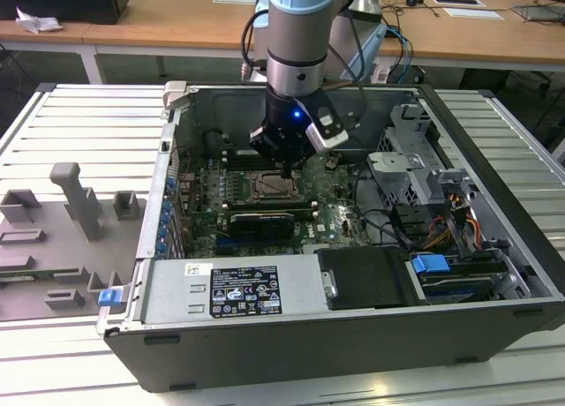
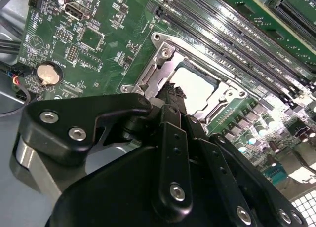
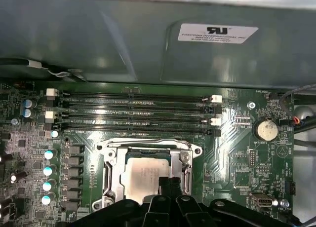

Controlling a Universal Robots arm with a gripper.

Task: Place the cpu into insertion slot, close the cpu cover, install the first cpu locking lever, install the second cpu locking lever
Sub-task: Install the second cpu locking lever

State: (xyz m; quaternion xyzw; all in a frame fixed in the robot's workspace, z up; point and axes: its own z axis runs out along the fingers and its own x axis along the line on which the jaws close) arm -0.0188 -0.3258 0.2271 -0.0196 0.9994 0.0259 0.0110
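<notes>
1. The gripper (image 3: 170,185) stands narrow, its tips together, low over the socket.
2. The cpu (image 3: 144,175) lies in the socket directly below it, with the cpu cover (image 3: 148,147) down around it.
3. Press gently and straight down.

An open computer case (image 1: 494,247) is laid on its side on a pale ribbed worktop (image 1: 79,124), with a green motherboard (image 1: 331,207) exposed inside.

A power supply (image 1: 234,291) carrying a white label is seen along the case's near edge, and a blue tab (image 1: 431,266) is seen among coloured cables toward the exterior view's right. Grey moulded fixtures (image 1: 75,203) are set on the worktop toward the exterior view's left. In the first wrist view, four long black memory slots (image 3: 136,116) with white end clips are shown beside a round coin battery (image 3: 266,129); small silver-topped capacitors (image 3: 48,170) are lined up along one board edge.
</notes>
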